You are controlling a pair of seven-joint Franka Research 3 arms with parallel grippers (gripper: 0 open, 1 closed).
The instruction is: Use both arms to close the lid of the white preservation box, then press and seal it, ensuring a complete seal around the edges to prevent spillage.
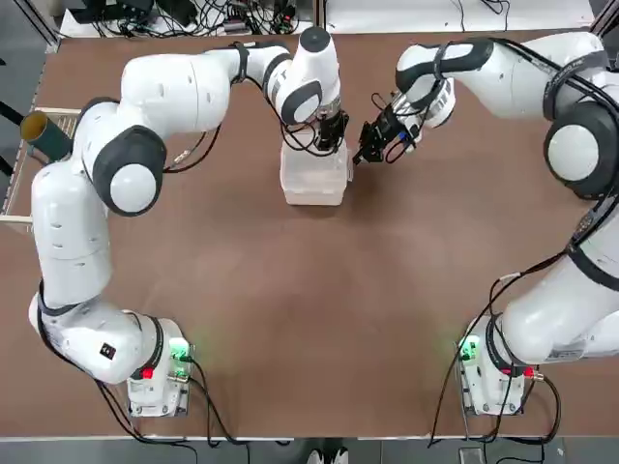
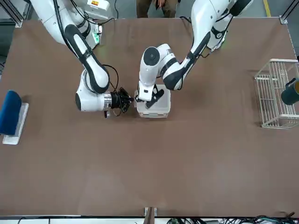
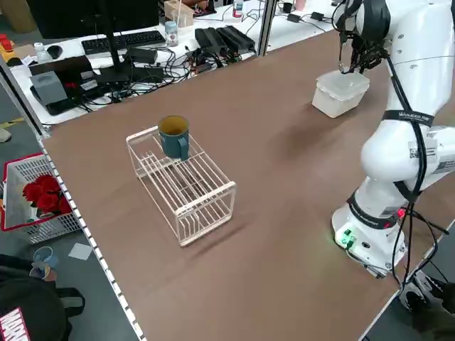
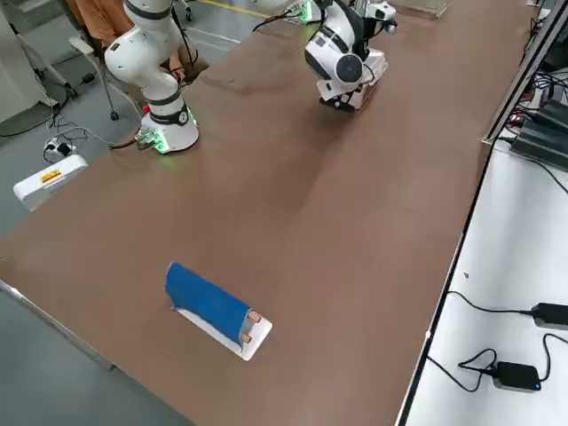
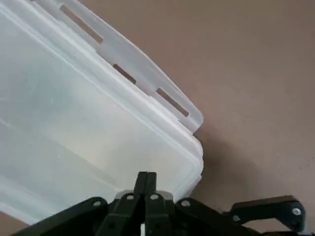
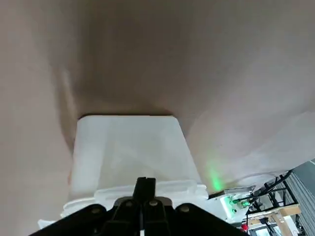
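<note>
1. Left gripper: two dark fingers pinched together, nothing between them, tips over the lid near one corner. Can't tell if they actually touch the plastic.
2. Right gripper: also pinched together, empty, just beside the box on its right and aimed in at it.
3. The whitish translucent plastic food box sits on the brown table, a bit left of centre and toward the far side. Its lid, a whitish rounded-rectangle plastic panel, lies over it. The slotted latch flap sticks out past the rim, so I'd say that side isn't latched.
4. What matters next: left fingers above, right fingers off to the side – the left one looks better placed to press. Long axis? Can't tell, the left arm covers too much.
5. The main thing in the way is the other arm. Both wrists crowd the box, and a one-sided push could skid it, so I'd use the right as a brace.
6. Farther out: white wire rack with a blue-green mug on the left, blue-topped white tray off to the right. Neither blocks anything.
</note>
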